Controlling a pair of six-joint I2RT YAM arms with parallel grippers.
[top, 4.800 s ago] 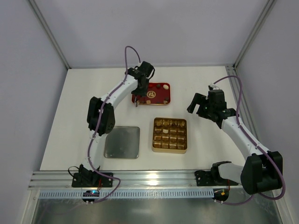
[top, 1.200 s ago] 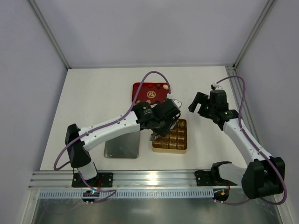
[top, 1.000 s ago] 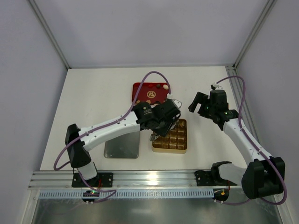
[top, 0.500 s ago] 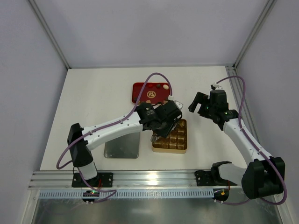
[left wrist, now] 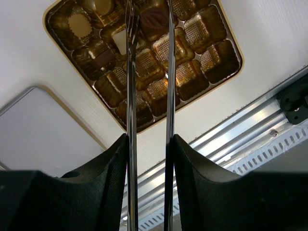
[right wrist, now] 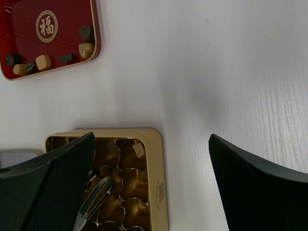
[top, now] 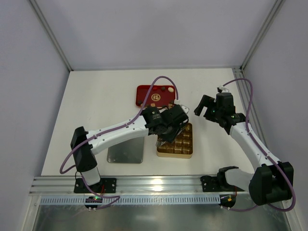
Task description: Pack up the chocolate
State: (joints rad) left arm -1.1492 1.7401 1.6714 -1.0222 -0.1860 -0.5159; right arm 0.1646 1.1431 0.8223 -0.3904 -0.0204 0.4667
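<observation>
Choc in hand: dark brown ridged chocolate piece [left wrist: 154, 21] sits low in a cell of the gold tray w/ square-grid compartments [top: 175, 154], near top of left wrist view. Looks seated, not hanging.
Left claw [left wrist: 149, 13]: long thin blades part-way apart, one each side of that piece. Can't tell if pinching it or just flanking. Straddling fits the job, since it keeps the piece square to the cell walls.
Other packed pcs: dark square piece [left wrist: 103, 57] plus a few more in nearby cells. Most cells bare.
Supply: red rectangular tray [right wrist: 67, 24] just beyond the gold tray, w/ loose pcs e.g. light brown cube [right wrist: 43, 61] and dark brown piece [right wrist: 86, 32]. Near, so trips are short.
Right claw [right wrist: 153, 187]: spread wide, nothing in it, hovering over the white worktop [right wrist: 216, 72] near the gold tray's far right corner. Prob. parked aside so the arms don't clash.
Stage (my read): placing step, many cells left to fill.
</observation>
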